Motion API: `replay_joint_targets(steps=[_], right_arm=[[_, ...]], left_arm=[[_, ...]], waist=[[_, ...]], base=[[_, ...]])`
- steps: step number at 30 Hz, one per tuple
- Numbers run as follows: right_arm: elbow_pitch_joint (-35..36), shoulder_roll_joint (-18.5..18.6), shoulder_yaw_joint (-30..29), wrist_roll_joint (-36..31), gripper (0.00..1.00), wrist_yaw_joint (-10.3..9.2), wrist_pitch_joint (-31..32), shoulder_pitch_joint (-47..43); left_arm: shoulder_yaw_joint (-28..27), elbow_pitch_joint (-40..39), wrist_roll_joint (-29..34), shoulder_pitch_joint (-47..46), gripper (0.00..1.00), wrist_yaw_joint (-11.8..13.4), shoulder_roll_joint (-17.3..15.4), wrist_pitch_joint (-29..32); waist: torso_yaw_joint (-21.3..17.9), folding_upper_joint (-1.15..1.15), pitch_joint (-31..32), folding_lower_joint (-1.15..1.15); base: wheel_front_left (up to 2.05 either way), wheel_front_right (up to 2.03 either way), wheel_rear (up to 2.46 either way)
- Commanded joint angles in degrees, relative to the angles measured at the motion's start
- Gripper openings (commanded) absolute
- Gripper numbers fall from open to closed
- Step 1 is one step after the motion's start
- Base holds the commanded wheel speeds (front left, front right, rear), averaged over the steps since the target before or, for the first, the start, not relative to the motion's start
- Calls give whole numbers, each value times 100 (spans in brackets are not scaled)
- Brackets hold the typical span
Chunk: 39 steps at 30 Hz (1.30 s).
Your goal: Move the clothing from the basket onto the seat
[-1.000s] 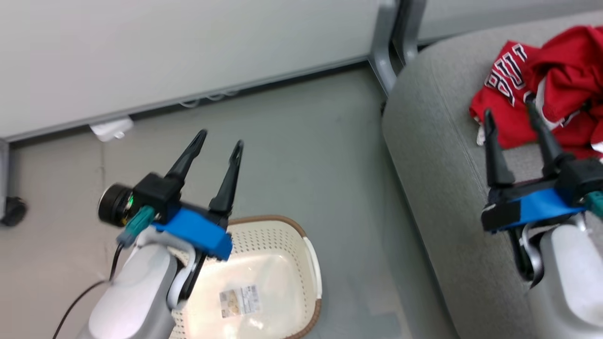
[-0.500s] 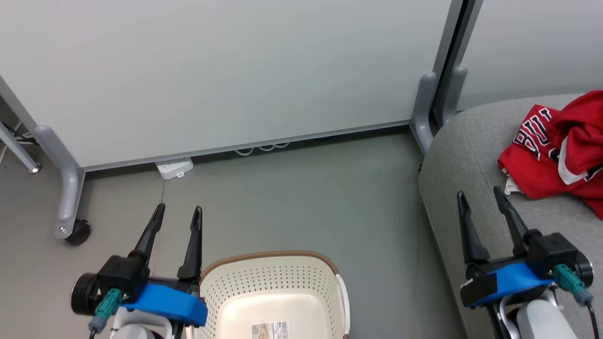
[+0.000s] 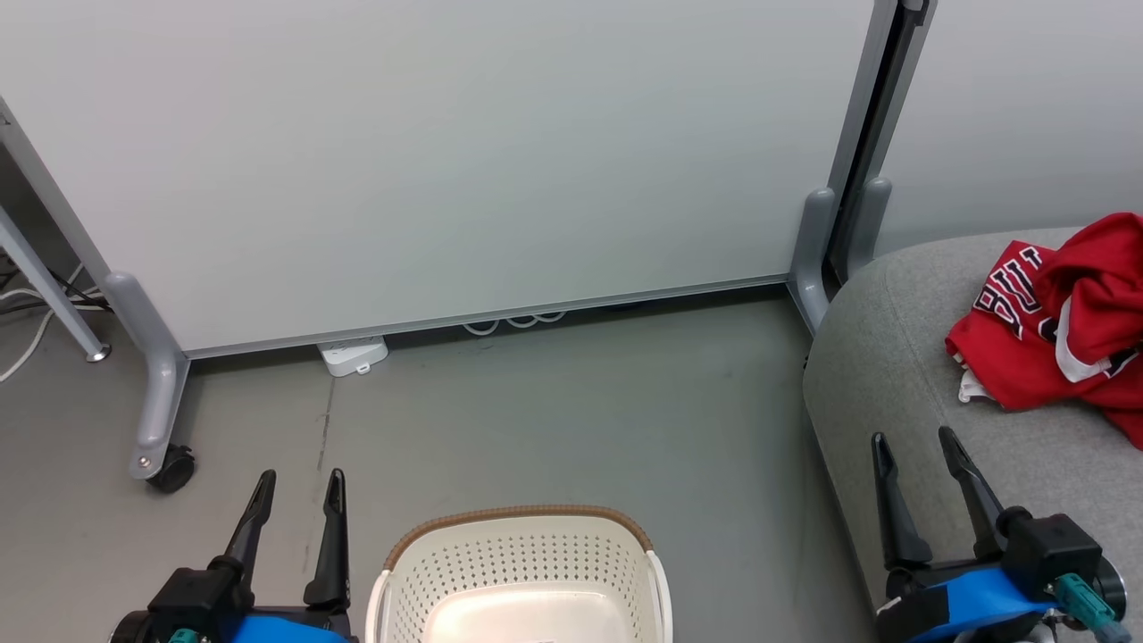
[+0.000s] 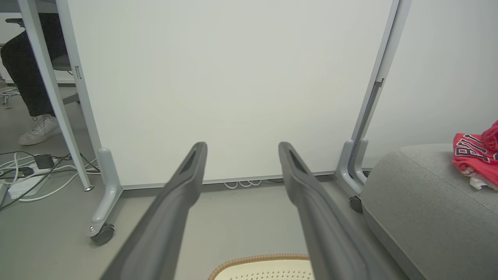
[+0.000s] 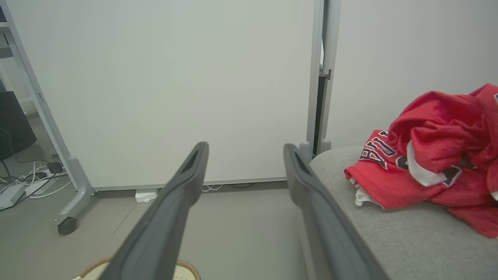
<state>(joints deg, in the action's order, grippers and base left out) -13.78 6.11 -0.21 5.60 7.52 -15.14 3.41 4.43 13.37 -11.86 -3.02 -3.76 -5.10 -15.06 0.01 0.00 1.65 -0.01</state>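
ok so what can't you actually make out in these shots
- Basket: the head view's bottom edge cuts off its near half, so leftover items there cannot be ruled out.
- Clothing on the seat: cropped by the right edge; the number of garments and the folded lettering are unclear.
- Person's leg and shoe, left wrist view: the rest is behind the partition frame or past the edge.

White partition panels (image 3: 446, 152) on grey wheeled legs (image 3: 161, 393); grey floor (image 3: 580, 402), cables (image 4: 27, 171) at left
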Motion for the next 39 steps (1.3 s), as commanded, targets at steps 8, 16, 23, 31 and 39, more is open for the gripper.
replay_joint_targets(steps=[8,16,23,31,39], right_arm=[[-24,-95,-21,89,100,-5,1,-319],[-70,-122,-17,109,100,-5,1,-385],[-71,-112,7,93,100,-5,1,-350],[-88,-119,9,90,100,-5,1,-280],[-186,-111,10,56,0,0,0,-330]], left_arm=[[-248,35,162,206,100,-179,132,-17],[-380,77,266,266,100,-238,184,-16],[-441,168,284,249,100,-267,206,-16],[-421,223,246,102,100,-227,212,-16],[-410,328,240,213,0,-194,241,11]], waist=[[45,0,111,1],[35,0,168,1],[40,0,151,1],[62,0,107,1],[58,0,101,1]], base=[[0,0,0],[0,0,0],[0,0,0],[0,0,0],[0,0,0]])
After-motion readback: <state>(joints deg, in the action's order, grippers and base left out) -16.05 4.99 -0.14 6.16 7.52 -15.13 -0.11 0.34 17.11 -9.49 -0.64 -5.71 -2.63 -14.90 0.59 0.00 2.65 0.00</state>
